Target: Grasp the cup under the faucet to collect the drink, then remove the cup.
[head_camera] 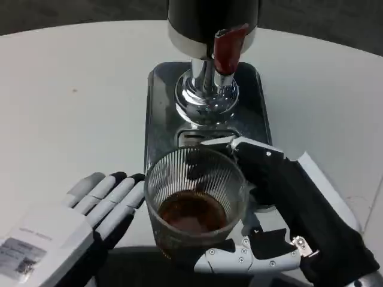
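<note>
Left hand (66,230): nearest the camera at the lower left, white back up, fingers stretched out flat and side by side, pointing up and to the right; it holds nothing.
Left fingertips (122,182): dark tips lie just beside the left wall of the cup; whether they touch the glass cannot be told.
Printed label (21,257): a small sticker with tiny text on the white back of the left hand, too small to read.
Right hand (281,221): comes in from the lower right, black palm toward the cup, wrapped around its right side and gripping it.
Right fingers (245,260): one white and black finger runs along the near lower edge of the cup; another reaches over the far right rim.
Cup (194,200): clear ribbed glass, upright, between the two hands, close against the right palm; it is held up above the near end of the drip tray, on the near side of the faucet.
Drink (192,212): brown liquid fills the bottom part of the cup.
Faucet (229,51): red spout on the dark dispenser, beyond the right hand.
Dispenser (206,24): dark body on a shiny chrome foot.
Drip tray (161,113): dark grey, glossy, reaching from the dispenser foot toward both hands.
Table (66,101): white, round-edged, stretching away behind the left hand.
</note>
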